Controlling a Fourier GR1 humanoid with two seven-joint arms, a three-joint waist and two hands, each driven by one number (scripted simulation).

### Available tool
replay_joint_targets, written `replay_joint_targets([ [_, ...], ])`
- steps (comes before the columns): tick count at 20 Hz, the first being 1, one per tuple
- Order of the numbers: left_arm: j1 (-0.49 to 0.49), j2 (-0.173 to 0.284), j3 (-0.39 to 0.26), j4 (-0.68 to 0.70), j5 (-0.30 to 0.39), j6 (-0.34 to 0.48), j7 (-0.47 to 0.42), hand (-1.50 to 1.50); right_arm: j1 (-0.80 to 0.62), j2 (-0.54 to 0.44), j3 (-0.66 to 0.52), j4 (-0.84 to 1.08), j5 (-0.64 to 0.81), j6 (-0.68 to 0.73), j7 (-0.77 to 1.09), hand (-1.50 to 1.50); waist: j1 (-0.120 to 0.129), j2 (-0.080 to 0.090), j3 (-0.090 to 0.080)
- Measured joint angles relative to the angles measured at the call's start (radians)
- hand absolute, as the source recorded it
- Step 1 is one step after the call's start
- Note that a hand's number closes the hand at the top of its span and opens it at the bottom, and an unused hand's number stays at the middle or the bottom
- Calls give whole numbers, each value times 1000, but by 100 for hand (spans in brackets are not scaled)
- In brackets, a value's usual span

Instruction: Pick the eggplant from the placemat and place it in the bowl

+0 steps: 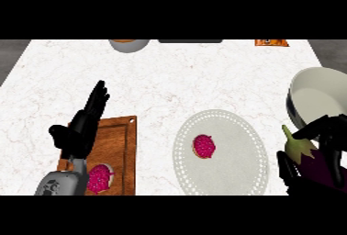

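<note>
On a white marbled counter (203, 78), right hand (325, 156) at the view's right edge, fingers curled round a purple eggplant (305, 153) and holding it beside the round pale placemat (230, 174), green stem pointing up and left. Just beyond, near the right edge, a large cream bowl (318, 92). On the placemat, a pink-topped pastry (204, 146) lying alone near the middle. At left, left hand (85, 124) resting open, fingers straight and pointing up the counter, holding nothing, over a wooden cutting board (122, 151) bearing a second pink pastry (100, 178). At the far edge, a small grey bowl (129, 45), partly cut off.
</note>
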Motion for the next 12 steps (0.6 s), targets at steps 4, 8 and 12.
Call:
replay_joint_targets([
  [4,10,-13,-12,-12,-5,1,4,0,-151,-30,-64,20,-9,38,133,150,1,0,1],
  [8,2,-10,0,-9,-1,-4,3,0,-279,-87,-184,91,-93,91,189,150,2,1,1],
  [12,-17,-7,12,19,6,-14,-5,0,-322,-153,-219,211,-41,110,152,150,3,3,2],
])
